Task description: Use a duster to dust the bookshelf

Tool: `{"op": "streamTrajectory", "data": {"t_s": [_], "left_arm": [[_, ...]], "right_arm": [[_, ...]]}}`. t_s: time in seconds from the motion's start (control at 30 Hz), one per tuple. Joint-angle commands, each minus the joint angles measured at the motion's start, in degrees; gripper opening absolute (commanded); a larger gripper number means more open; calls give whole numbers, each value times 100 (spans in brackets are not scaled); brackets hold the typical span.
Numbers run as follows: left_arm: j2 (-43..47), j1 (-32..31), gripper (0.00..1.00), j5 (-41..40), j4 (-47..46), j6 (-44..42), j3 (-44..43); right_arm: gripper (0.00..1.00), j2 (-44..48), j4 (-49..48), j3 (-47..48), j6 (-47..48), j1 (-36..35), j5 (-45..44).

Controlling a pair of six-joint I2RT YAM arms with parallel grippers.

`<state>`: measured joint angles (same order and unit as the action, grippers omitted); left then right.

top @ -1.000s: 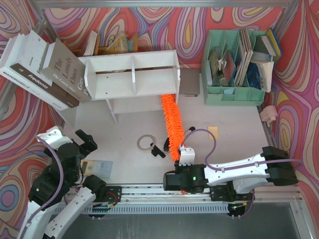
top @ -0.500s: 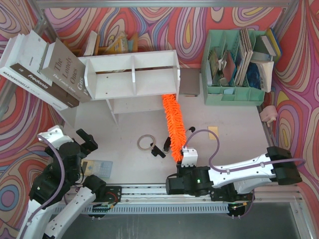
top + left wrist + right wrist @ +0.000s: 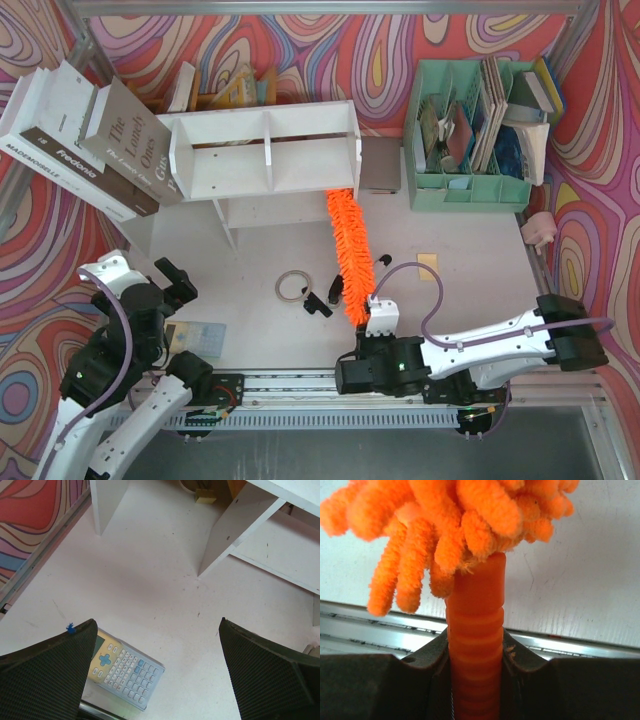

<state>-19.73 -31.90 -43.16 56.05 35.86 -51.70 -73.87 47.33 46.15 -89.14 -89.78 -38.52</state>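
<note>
Duster [image 3: 347,250] edged rightward; wrist view shows tool [image 3: 475,652] clamped.

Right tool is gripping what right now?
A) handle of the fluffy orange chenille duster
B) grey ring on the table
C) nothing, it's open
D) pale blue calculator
A: the right wrist view shows the right tool shut on the ribbed orange plastic handle of the fluffy orange chenille duster.
</note>
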Motion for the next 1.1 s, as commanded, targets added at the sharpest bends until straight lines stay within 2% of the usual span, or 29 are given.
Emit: {"op": "streamTrajectory", "data": {"t_s": [0.0, 0.27, 0.57, 0.77, 0.87, 1.07], "left_arm": [[-20, -35, 98, -94, 77, 35, -9], [2, -31, 98, -104, 88, 44, -8], [10, -33, 98, -123, 99, 53, -13], [-7, -34, 98, -123, 99, 47, -8], [-6, -36, 98, -126, 97, 49, -8], [-1, -31, 98, -125, 99, 51, -8]], "right_arm": [[0, 298, -654, -397, 369, 392, 36], [0, 75, -716, -207, 678, 531, 201], [0, 145, -261, 330, 690, 289, -597], [0, 64, 103, 522, 506, 149, -777], [0, 1, -194, 524, 796, 137, -719], [0, -195, -1549, 488, 2231, 139, -342]]}}
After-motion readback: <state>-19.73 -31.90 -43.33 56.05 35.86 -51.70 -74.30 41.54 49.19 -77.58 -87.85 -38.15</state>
